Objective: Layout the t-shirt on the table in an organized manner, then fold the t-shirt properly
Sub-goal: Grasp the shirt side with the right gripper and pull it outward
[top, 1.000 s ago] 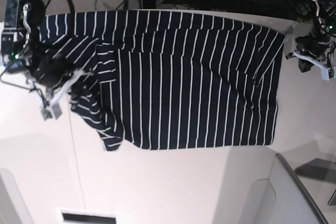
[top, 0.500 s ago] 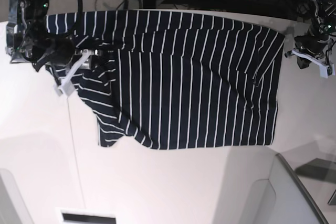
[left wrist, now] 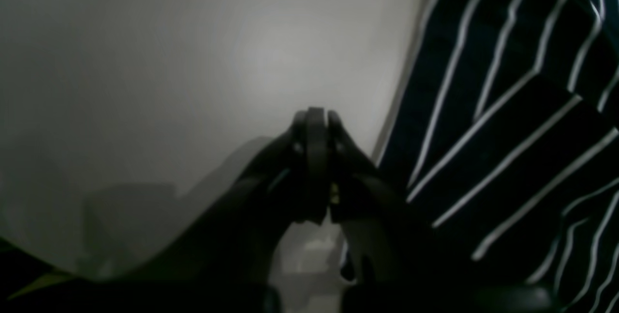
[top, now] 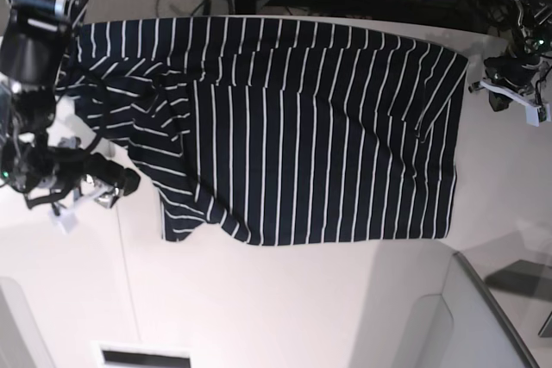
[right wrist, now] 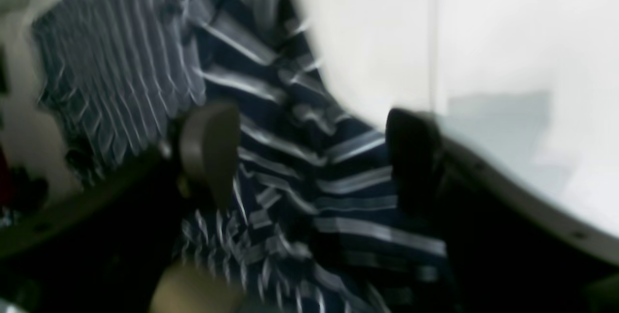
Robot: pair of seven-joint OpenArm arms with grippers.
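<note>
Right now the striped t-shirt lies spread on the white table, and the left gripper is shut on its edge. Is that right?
Not quite. The left gripper is shut, but on nothing: the left wrist view shows it over bare table, beside the t-shirt. The rest stands.

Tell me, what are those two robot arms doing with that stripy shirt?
They are laying the t-shirt out flat on the white table so it can be folded. The right gripper is open and sits off the shirt's edge, holding nothing. The left gripper is shut and empty, waiting beside the other edge. The shirt is mostly flat, but the sleeve side near the right gripper is rumpled.
</note>
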